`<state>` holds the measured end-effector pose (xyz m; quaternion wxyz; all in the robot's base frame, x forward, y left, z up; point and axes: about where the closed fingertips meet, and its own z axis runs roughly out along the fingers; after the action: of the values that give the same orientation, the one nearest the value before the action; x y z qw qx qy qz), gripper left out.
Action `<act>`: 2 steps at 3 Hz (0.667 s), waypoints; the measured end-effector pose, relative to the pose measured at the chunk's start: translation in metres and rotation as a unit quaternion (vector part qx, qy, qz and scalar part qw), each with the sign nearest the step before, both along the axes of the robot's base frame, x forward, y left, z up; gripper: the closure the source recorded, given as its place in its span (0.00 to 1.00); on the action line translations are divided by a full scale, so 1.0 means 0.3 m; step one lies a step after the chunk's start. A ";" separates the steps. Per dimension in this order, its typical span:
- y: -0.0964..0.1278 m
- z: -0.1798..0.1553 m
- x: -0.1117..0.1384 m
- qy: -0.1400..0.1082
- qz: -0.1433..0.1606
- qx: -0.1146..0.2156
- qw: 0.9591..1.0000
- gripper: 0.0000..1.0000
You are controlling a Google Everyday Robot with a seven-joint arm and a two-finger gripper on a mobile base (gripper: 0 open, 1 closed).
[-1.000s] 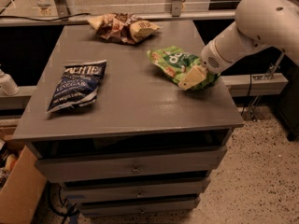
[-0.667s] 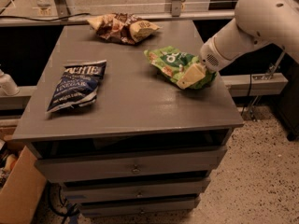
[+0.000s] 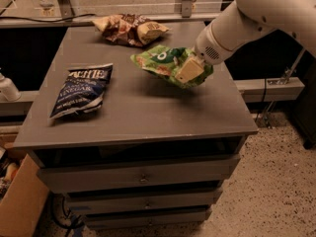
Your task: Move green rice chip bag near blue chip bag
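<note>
The green rice chip bag [image 3: 160, 63] is bright green with white lettering and hangs lifted off the grey tabletop [image 3: 143, 107], right of centre. My gripper [image 3: 189, 71] is shut on the bag's right end, with one tan finger [image 3: 187, 70] over the front of it. The white arm reaches in from the upper right. The blue chip bag [image 3: 83, 89] is dark navy with white "VINEGAR" lettering and lies flat on the left of the table, well apart from the green bag.
A brown-and-cream snack bag [image 3: 129, 29] lies at the table's back edge. The table is a grey drawer cabinet with drawers [image 3: 143, 177] below. A cardboard box [image 3: 15, 201] stands on the floor at lower left. A rail [image 3: 266, 87] runs behind right.
My gripper has lifted the green bag off the table and carried it left, toward the centre. The blue and brown bags have not moved.
</note>
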<state>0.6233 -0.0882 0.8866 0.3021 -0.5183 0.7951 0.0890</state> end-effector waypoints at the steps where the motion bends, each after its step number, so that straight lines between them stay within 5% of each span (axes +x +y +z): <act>1: -0.001 0.010 -0.005 -0.002 0.002 0.000 1.000 1.00; 2: 0.086 0.067 -0.012 -0.025 0.034 0.007 0.999 1.00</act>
<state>0.6197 -0.0624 0.9066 0.3229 -0.5447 0.7685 0.0917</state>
